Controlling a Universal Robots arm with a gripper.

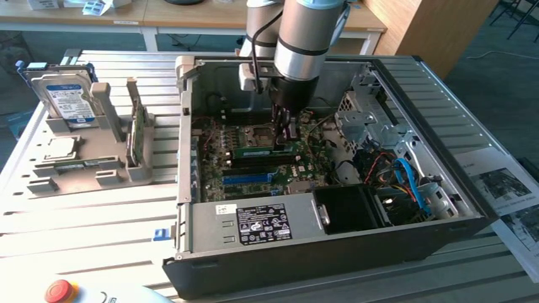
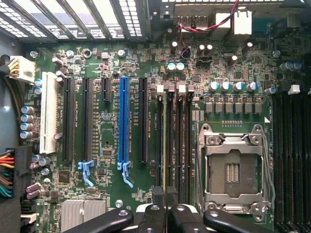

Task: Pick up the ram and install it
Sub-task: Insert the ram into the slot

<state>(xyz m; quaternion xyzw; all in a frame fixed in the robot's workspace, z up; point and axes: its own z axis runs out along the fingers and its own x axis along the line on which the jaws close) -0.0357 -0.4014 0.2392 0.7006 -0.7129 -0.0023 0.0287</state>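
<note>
Where arm dips into case (image 1: 295, 265), pincer (image 1: 287, 140) is pressed together, seemingly on ram (image 1: 261, 152) top edge; ram is held at pincer's 6 o'clock, long axis run 9-to-3 in exterior view, along motherboard slots (image 2: 180, 136).

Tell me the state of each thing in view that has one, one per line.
gripper: jaws shut on the ram.
ram: gripped, along the memory slots; seating unclear.
computer case: open, side off.
processor socket: empty.
blue slot: empty.
hard drive: upright in grey holder.
</note>
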